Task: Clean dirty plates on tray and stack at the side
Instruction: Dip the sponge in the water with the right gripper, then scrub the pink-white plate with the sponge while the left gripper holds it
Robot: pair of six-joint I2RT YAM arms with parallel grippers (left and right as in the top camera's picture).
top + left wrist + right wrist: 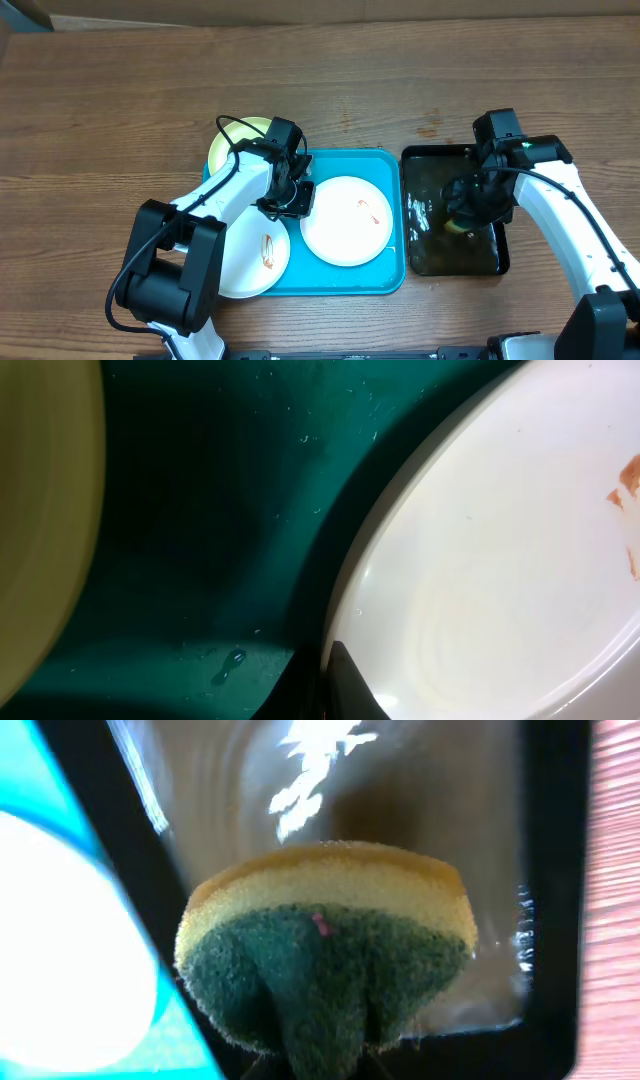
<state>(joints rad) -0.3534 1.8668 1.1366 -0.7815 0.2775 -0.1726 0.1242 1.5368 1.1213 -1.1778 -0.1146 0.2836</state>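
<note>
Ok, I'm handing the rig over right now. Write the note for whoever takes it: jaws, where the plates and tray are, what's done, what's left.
Left gripper: jaws shut at the left rim of the middle white plate; it is unclear whether they pinch it.
Right gripper: jaws shut on the sponge, over the black tray.
Things: the middle white plate, second white plate and green plate lie on the blue tray; the green one overhangs its far-left corner.
Done: nothing stacked; both white plates show smears.
Left: wipe the plates, then stack them beside the tray.
</note>
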